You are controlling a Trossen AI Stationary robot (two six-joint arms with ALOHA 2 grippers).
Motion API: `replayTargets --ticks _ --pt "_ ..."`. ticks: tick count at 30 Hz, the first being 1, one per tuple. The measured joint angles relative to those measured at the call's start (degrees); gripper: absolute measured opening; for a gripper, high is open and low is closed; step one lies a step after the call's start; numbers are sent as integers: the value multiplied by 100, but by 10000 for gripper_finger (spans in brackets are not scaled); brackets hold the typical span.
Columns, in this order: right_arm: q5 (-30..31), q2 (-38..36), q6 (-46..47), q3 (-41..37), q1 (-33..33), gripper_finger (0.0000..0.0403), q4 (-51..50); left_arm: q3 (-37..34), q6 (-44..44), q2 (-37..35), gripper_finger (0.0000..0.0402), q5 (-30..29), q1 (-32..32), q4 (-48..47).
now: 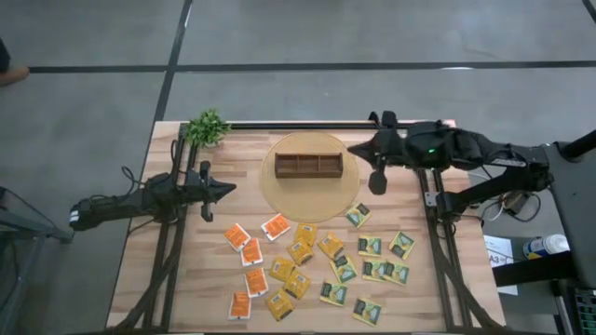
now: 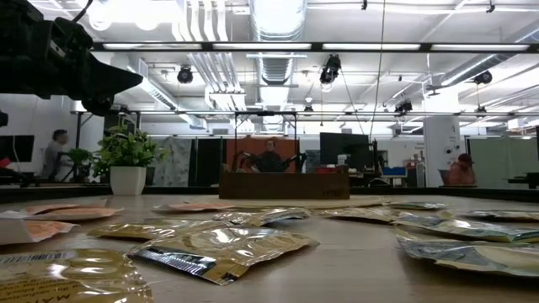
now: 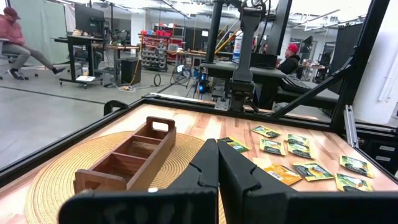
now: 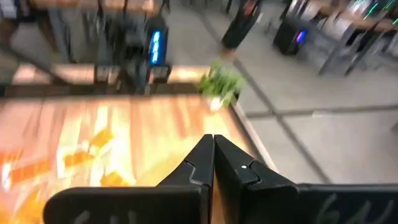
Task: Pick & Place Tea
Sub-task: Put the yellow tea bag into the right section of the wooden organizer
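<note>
Presently, no sachet is held by either arm. Nearest the lower edge of the high view, the tea sachets (image 1: 317,268) are seen scattered flat across the lower centre of the wooden table (image 1: 140,270): orange-and-white ones (image 1: 244,270) at lower left of the group, yellow ones (image 1: 296,265) in the middle, green ones (image 1: 382,261) at lower right. All lie loose on the wood, none in the box, so the placing is judged not yet begun. The loose, mostly unstacked spread is judged to allow single pick-up.

Print is visible on the nearest yellow packets in the low view (image 2: 221,251), but it cannot be read; a barcode strip shows at the far lower left.

Above the sachets, at mid-frame, the wooden box (image 1: 308,165) with three compartments is set on a round woven mat (image 1: 279,191), centred between both arms; the compartments appear empty. A small potted plant (image 1: 207,127) stands at the upper left corner of the table.

The left gripper (image 1: 223,190) is held at centre left, pointing toward the mat, its fingers pressed together on nothing. The right gripper (image 1: 377,180) is raised at upper right beside the mat, its fingers likewise shut and empty.
</note>
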Motion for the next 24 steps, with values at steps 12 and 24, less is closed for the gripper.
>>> replayTargets --ticks 12,24 --pt "-1212 447 64 -139 8 85 -1902 0 -2 -2 0 0 1 -2" --pt "-1284 870 -797 -230 2 175 -3101 0 0 -2 0 0 -1 -4"
